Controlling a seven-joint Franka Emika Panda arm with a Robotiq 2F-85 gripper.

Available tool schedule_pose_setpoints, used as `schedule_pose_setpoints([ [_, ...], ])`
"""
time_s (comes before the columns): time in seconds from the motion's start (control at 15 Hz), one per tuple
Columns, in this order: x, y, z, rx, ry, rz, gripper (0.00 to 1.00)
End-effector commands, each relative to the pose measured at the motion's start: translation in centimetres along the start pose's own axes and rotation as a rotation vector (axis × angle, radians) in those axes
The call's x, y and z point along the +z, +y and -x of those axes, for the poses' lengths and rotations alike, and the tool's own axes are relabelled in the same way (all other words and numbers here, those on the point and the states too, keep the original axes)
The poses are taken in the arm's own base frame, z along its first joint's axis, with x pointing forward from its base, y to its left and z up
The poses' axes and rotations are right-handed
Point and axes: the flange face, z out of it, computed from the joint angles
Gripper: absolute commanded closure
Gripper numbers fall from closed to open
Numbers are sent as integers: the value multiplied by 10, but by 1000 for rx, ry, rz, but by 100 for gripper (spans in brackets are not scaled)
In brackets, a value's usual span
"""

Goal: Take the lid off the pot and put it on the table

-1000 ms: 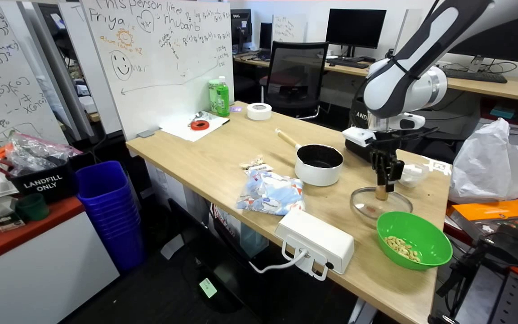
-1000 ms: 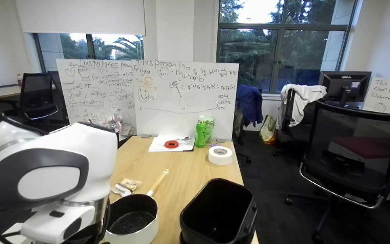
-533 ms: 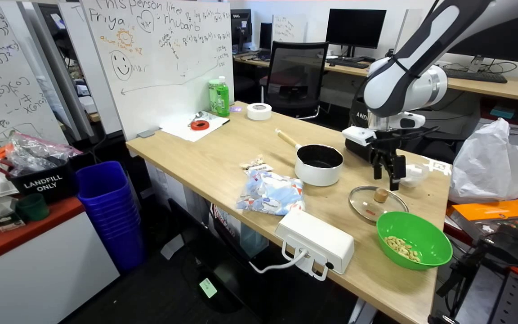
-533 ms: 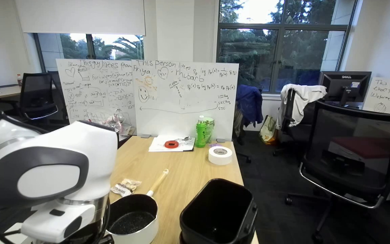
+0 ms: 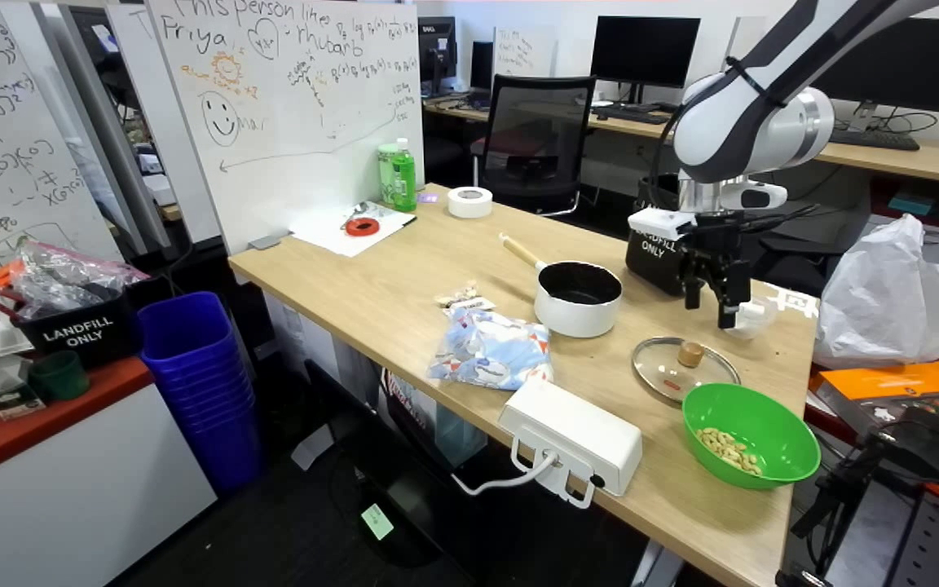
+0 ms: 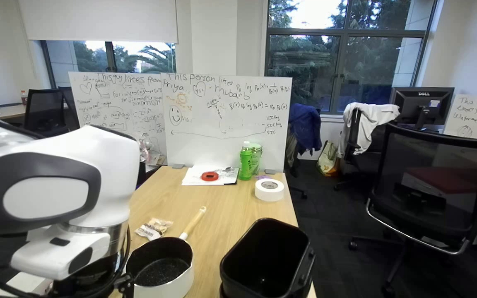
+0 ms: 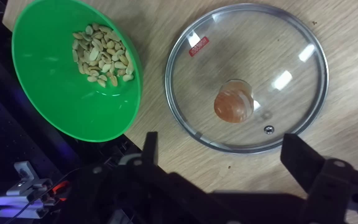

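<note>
The lid (image 5: 659, 368), clear glass with a metal rim and a wooden knob (image 5: 690, 353), lies flat on the light wood table (image 5: 404, 285) close to the green bowl. In the wrist view the whole lid (image 7: 259, 56) shows beyond the fingertips. My gripper (image 5: 710, 311) hangs above and behind the lid, apart from it. Its black fingers (image 7: 301, 161) are spread wide with nothing between them. The pot (image 5: 577, 316), white outside and dark inside with a pale handle, stands uncovered farther back. In an exterior view the pot (image 6: 176, 283) is partly behind the arm, and the lid is hidden.
A green bowl (image 5: 763, 424) of nuts touches or nearly touches the lid's near side. A black bin (image 6: 265, 256) stands beside the pot. A white box (image 5: 571, 432) and a blue-white bag (image 5: 494, 350) lie along the table edge. A small clear bowl (image 5: 751, 322) sits behind the gripper.
One second ago the gripper was shut on the lid's knob. It has opened, let go and risen up and away. The lid has settled slightly and now rests flat.
</note>
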Motion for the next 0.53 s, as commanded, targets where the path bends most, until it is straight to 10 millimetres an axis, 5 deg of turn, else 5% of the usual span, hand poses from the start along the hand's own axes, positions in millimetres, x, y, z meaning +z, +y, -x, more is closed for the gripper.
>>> schedule_pose_setpoints([
  [0.0, -10, 21, -7, -94, -32, 17, 0],
  [0.13, -12, 32, -10, -159, -27, 48, 0],
  [0.47, -9, 22, -5, -102, -10, 30, 0],
])
